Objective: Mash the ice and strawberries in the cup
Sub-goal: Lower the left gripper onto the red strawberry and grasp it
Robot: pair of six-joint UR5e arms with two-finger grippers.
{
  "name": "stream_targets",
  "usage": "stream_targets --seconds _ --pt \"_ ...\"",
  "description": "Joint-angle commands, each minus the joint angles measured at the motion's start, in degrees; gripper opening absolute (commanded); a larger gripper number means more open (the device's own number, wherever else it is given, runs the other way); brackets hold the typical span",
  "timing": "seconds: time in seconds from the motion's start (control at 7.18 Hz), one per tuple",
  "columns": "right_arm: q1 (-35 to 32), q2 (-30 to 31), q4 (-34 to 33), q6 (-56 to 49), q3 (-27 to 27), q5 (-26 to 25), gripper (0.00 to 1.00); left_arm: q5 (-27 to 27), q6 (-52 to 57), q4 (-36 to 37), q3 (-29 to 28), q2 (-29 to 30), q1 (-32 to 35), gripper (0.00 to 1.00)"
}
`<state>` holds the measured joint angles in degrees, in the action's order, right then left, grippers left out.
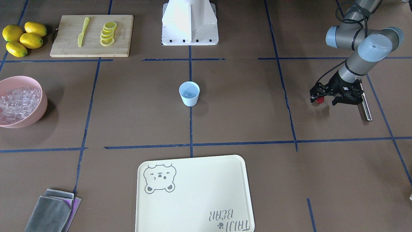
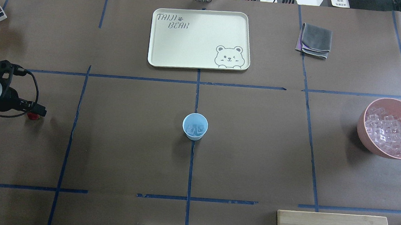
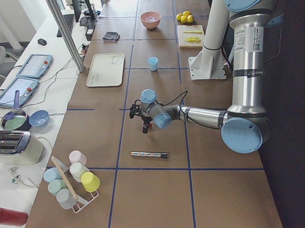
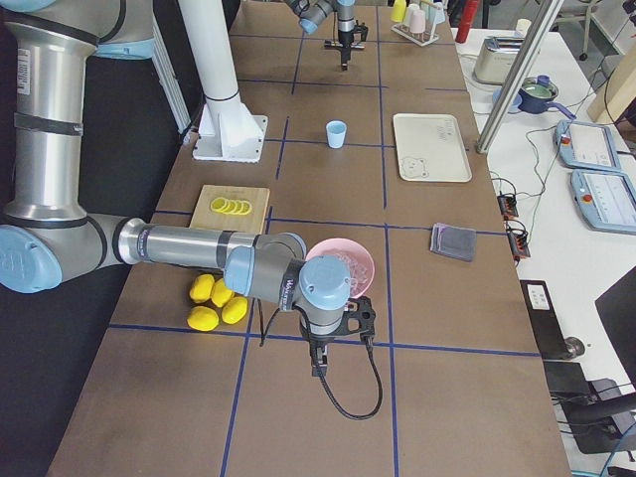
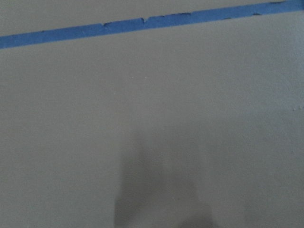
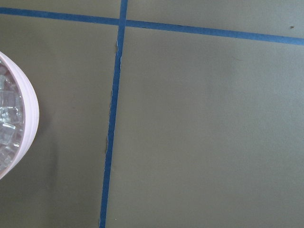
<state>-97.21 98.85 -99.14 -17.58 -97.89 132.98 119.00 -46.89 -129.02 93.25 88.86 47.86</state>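
Note:
The light blue cup (image 2: 195, 126) stands upright at the table's middle, and also shows in the front view (image 1: 189, 93). A few clear ice cubes (image 2: 195, 129) lie in it. Far off at the table's left end, my left gripper (image 1: 318, 98) points down, open by the small red strawberry (image 1: 319, 100), just above the table. My right gripper (image 4: 320, 370) hangs beside the pink bowl (image 2: 362, 138), which is full of ice (image 2: 389, 131). It shows only in the side view, so I cannot tell whether it is open or shut.
A metal rod (image 1: 365, 104) lies on the table just beside the left gripper. A cream tray (image 2: 198, 38) and a grey cloth (image 2: 315, 39) lie on the far side. A cutting board (image 1: 91, 35) holds lemon slices and a knife, with whole lemons (image 1: 22, 38) beside it.

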Motion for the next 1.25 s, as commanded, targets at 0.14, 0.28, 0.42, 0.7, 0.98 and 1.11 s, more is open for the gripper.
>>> stream_targets --seconds 0.14,0.28,0.42,0.7,0.98,1.11 --pt "0.0 0.3 0.0 0.0 0.0 0.0 1.00 0.2 -0.1 0.1 0.4 -0.1 -0.2 0.35" --pt "0.0 0.3 0.0 0.0 0.0 0.0 1.00 0.2 -0.1 0.1 0.7 -0.7 -0.2 0.10" --pt "0.0 0.3 0.0 0.0 0.0 0.0 1.00 0.1 -0.1 0.1 0.8 -0.7 -0.2 0.04" --pt "0.0 0.2 0.0 0.1 0.0 0.0 1.00 0.3 0.0 1.0 3.6 -0.7 -0.1 0.00" --pt "0.0 0.1 0.0 0.1 -0.1 0.0 1.00 0.4 0.0 7.9 10.0 -0.2 0.2 0.00" --pt "0.0 0.2 0.0 0.1 -0.3 0.0 1.00 0.4 0.0 16.0 15.9 0.4 0.4 0.00"
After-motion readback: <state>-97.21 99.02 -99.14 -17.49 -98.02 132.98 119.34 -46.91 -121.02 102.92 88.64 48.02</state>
